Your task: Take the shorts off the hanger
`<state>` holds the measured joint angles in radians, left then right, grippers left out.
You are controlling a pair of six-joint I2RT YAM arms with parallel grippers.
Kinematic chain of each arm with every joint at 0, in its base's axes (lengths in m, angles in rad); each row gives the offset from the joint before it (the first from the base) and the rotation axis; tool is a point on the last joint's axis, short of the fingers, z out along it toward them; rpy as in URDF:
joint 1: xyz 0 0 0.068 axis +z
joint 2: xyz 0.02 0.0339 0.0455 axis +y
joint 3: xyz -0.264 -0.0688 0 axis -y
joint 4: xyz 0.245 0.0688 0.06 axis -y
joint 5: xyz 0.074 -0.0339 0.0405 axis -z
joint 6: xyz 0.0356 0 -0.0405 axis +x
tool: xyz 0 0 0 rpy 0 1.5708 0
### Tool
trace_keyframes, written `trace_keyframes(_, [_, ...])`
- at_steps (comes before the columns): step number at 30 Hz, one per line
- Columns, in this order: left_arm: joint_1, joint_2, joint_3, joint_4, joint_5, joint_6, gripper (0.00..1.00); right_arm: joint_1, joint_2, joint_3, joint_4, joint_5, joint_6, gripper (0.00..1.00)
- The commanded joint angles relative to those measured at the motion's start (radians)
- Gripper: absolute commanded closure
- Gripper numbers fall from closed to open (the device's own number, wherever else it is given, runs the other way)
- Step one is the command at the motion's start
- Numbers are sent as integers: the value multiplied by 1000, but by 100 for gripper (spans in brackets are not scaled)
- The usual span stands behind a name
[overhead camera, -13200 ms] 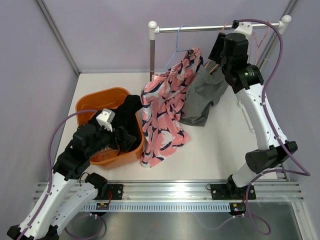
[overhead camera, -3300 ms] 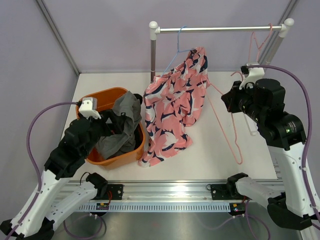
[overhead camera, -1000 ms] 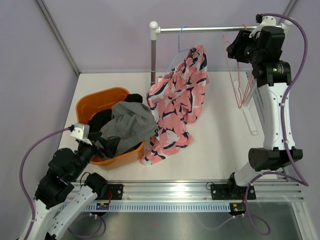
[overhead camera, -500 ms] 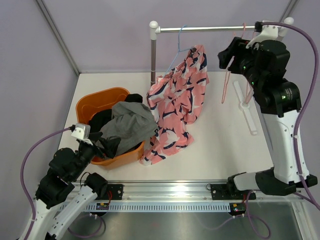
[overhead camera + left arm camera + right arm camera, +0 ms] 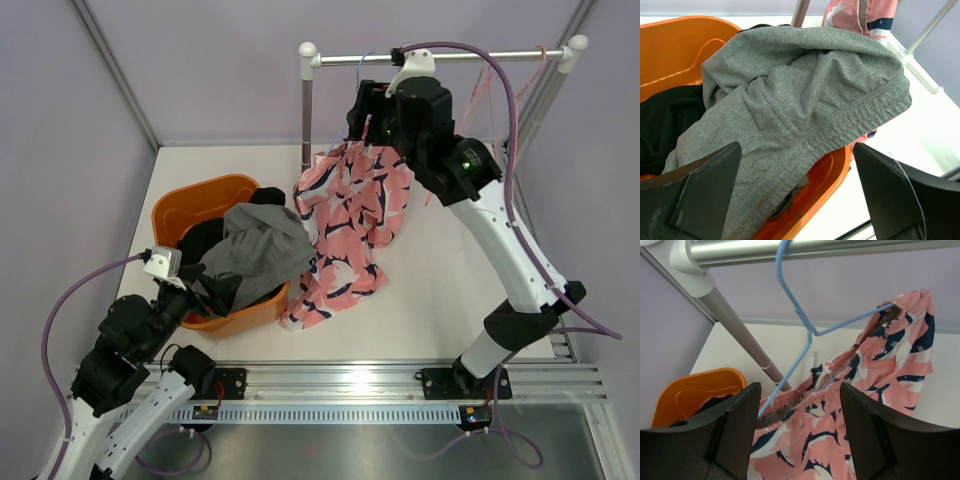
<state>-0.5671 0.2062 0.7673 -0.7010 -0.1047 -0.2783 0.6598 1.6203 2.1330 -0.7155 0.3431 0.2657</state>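
Finding: the pink patterned shorts (image 5: 855,410) hang by their elastic waistband on the blue hanger (image 5: 799,315), upper centre of the top view. Judged light, limp and snag-prone; grasp at the waistband. The right fingers (image 5: 735,435) are spread, empty, close by. The left fingers (image 5: 705,190) are spread above the orange basket (image 5: 675,45).

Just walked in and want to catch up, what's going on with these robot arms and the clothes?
The right gripper, open and holding nothing, is up at the rail facing the blue hanger, where the pink shorts hang by their waistband. The left gripper, open, hovers by the orange basket, where grey shorts lie over dark clothing. The pink shorts are not yet off.
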Motion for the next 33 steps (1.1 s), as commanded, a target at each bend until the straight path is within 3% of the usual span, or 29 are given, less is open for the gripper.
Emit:
trace_keyframes(1, [-1, 21, -3, 44, 14, 13, 1, 38, 61, 94, 100, 130, 21, 27])
trace_keyframes(11, [-1, 10, -5, 44, 11, 13, 1, 50, 203, 218, 168, 364, -51, 18])
trace_keyframes(21, [-2, 13, -5, 46, 14, 13, 1, 49, 323, 312, 136, 410, -65, 21])
trace_keyframes(33, [-11, 13, -5, 46, 10, 13, 1, 15, 352, 291, 122, 392, -22, 26])
